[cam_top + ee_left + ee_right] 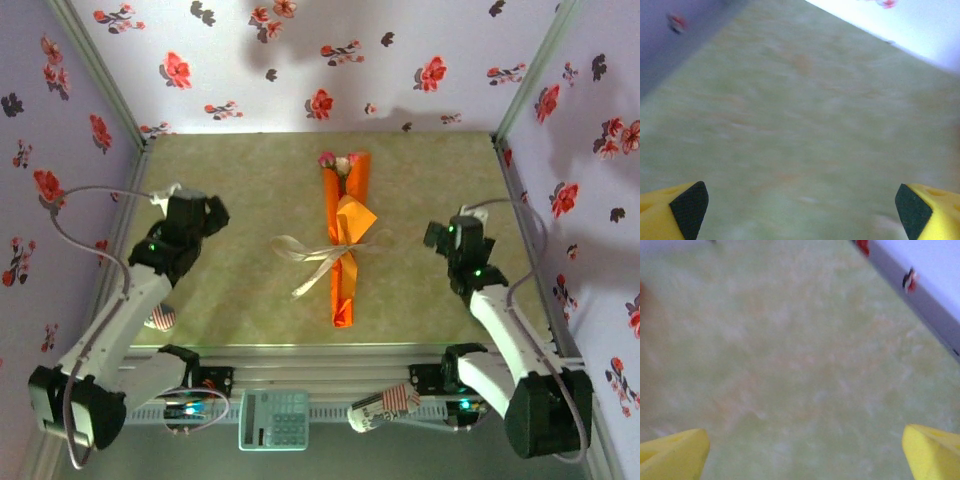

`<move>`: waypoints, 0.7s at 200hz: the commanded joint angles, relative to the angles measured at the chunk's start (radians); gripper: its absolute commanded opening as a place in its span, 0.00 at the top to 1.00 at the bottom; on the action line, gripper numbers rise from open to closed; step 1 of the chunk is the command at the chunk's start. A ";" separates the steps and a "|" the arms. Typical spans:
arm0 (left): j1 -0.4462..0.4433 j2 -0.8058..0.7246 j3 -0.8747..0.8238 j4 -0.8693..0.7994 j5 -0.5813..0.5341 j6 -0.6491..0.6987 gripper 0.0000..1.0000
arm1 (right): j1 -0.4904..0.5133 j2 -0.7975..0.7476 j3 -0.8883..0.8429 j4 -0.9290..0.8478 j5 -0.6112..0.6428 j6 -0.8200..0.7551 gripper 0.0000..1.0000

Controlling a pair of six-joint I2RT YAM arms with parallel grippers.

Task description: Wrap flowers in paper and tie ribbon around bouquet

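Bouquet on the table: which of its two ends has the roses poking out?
The far end, toward the back wall: the flowers peek from the orange paper there. The near end is just folded paper, below the ribbon.

A mottled pale-green desk is shown with an orange bouquet laid at its centre, flowers toward the far wall, a cream ribbon tied round it.

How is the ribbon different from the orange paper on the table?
The paper is bright orange; the ribbon is cream-white. The paper is a broad wrap lying straight; the ribbon is a thin strip, looped, with tails spreading left. The paper holds roses at its far end; the ribbon ties round its middle. Both rest on the table.
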 commanded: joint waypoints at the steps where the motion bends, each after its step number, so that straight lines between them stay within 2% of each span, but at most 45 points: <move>1: 0.054 -0.021 -0.166 0.202 -0.170 0.301 0.00 | -0.012 0.026 -0.090 0.220 0.028 -0.146 0.01; 22: 0.102 -0.035 -0.302 0.391 -0.081 0.391 0.00 | -0.015 0.087 -0.133 0.322 0.000 -0.141 0.01; 35: 0.143 -0.004 -0.362 0.513 -0.028 0.401 0.00 | -0.019 0.158 -0.132 0.400 -0.036 -0.148 0.01; 45: 0.169 0.057 -0.374 0.590 -0.003 0.429 0.00 | -0.028 0.222 -0.079 0.362 -0.062 -0.156 0.01; 62: 0.215 0.161 -0.390 0.749 0.075 0.436 0.00 | -0.028 0.306 -0.049 0.437 -0.094 -0.189 0.01; 85: 0.271 0.300 -0.422 0.992 0.125 0.442 0.00 | -0.058 0.373 -0.030 0.526 -0.105 -0.211 0.01; 108: 0.314 0.383 -0.402 1.118 0.197 0.509 0.00 | -0.105 0.422 -0.041 0.665 -0.165 -0.228 0.01; 128: 0.355 0.451 -0.418 1.213 0.246 0.490 0.00 | -0.149 0.456 0.003 0.626 -0.212 -0.191 0.01; 140: 0.348 0.462 -0.438 1.251 0.299 0.523 0.00 | -0.156 0.476 0.022 0.617 -0.251 -0.172 0.01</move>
